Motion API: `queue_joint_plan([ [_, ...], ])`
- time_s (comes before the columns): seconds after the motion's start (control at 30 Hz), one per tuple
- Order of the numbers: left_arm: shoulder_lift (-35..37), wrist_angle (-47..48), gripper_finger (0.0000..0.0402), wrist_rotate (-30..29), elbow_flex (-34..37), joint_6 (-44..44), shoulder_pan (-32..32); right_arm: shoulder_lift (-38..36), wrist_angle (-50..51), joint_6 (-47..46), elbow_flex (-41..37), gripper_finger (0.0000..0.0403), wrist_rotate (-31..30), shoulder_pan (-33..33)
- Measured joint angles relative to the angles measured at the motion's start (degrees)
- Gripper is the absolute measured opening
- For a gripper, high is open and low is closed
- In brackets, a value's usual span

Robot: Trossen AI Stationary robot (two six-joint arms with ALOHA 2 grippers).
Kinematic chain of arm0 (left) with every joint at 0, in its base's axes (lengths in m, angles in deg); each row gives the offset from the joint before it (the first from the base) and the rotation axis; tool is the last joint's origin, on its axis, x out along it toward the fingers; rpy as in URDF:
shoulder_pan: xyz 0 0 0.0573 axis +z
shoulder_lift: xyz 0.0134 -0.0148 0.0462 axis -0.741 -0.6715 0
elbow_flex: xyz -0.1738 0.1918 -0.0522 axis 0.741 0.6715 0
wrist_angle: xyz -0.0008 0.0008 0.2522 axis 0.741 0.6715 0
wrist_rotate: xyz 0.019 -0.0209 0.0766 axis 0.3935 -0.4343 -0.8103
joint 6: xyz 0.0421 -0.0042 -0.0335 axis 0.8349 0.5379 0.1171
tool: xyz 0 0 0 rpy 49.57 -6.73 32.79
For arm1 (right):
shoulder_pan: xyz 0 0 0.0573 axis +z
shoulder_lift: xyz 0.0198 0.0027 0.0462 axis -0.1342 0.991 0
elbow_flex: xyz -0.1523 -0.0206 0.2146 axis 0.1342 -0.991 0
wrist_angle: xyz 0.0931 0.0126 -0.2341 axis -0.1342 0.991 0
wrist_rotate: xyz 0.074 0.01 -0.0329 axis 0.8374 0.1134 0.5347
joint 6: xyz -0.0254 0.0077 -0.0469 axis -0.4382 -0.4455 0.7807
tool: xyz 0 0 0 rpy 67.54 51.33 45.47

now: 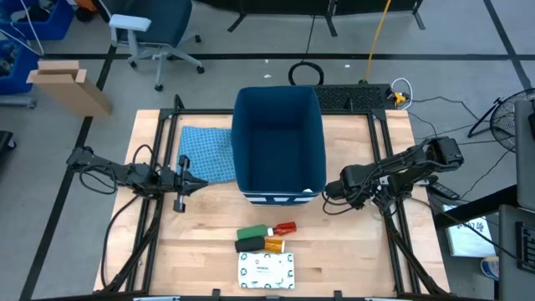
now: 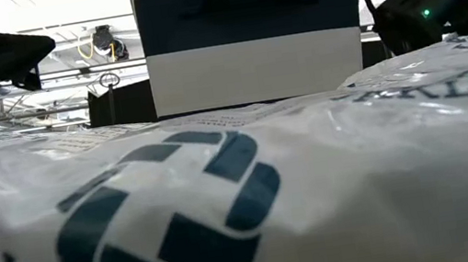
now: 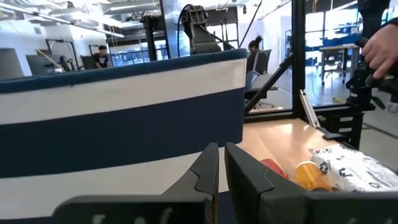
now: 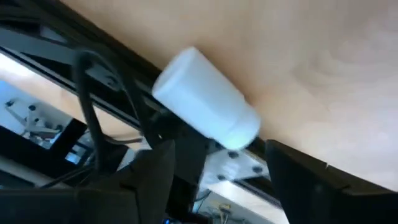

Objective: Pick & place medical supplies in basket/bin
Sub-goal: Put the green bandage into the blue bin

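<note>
At the table's near edge lies the flat white packet [image 1: 267, 269], and just beyond it, touching or nearly so, the green cylinder [image 1: 252, 232], the slim red tube [image 1: 285, 227] and the dark bottle [image 1: 260, 244] with its orange label. All four are still on the table, so most of the task remains, as I judge it.

Behind them stands the dark-blue bin [image 1: 278, 144], striped end toward the supplies; it looks empty.

The left pincer [image 1: 180, 182] hovers beside the bin's left side, fingers nearly closed on nothing. The right pincer [image 4: 217, 163], near the bin's right near corner, is open above a white bottle [image 4: 205, 107].
</note>
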Motion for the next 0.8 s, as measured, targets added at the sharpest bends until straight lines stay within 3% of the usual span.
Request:
queue_joint_plan([
  [0.23, 0.0, 0.0, 0.0033, 0.0, 0.0, -0.3, 0.0, 0.0, -0.1, -0.4, -0.8, 0.0208, 2.8, -1.0],
  [0.4, 0.0, 0.0, 0.0033, 0.0, 0.0, -0.4, 0.0, 0.0, -2.0, -12.4, -0.8, 0.0202, 7.1, -5.8],
  [0.63, 0.0, 0.0, 0.0033, -0.2, 0.0, -0.5, 0.0, 0.0, -2.0, -14.8, 0.8, 0.0238, 8.5, -11.2],
  [0.8, 0.0, 0.0, 0.0033, -1.8, 0.0, -0.5, 0.0, 0.0, 0.6, -20.0, 4.8, 0.0270, 4.0, -15.2],
])
